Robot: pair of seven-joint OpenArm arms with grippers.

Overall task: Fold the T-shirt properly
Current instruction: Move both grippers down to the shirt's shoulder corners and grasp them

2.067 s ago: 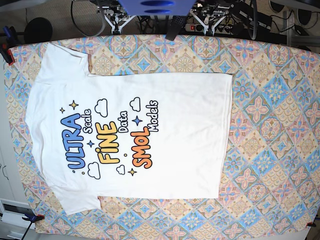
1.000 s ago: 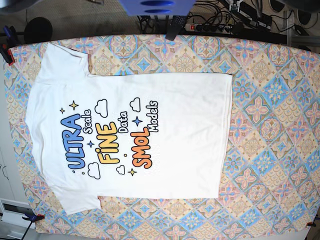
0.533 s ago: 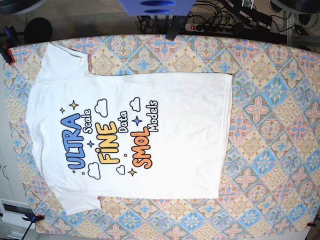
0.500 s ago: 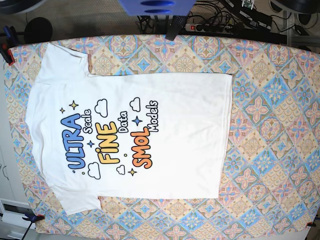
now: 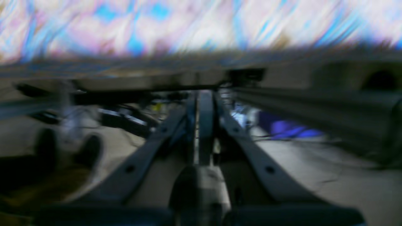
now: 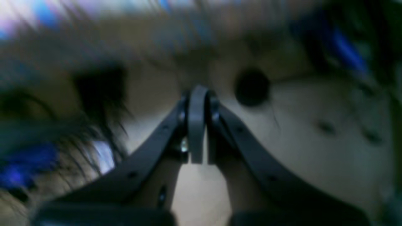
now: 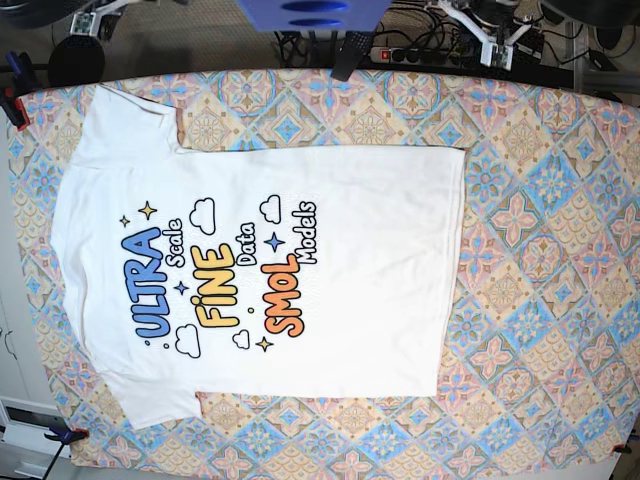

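The white T-shirt (image 7: 260, 265) lies flat on the patterned table, print side up, with its collar end to the left and its hem to the right. "ULTRA Scale FINE Data SMOL Models" (image 7: 225, 280) reads sideways across it. My left gripper (image 7: 497, 55) hangs beyond the table's far edge at the upper right, well clear of the shirt. It looks shut and empty in the blurred left wrist view (image 5: 201, 100). At the upper left corner my right gripper (image 7: 88, 22) just shows; the right wrist view has it (image 6: 198, 97) shut on nothing.
The tablecloth (image 7: 540, 260) with blue, orange and pink tiles lies bare to the right of the hem. A blue base part (image 7: 310, 12) and cables sit behind the far edge. Clamps (image 7: 12, 105) hold the cloth at the left corners.
Both arms have swung outward along the far edge and come into view at the top corners; both wrist views are motion-blurred. The T-shirt has not moved.
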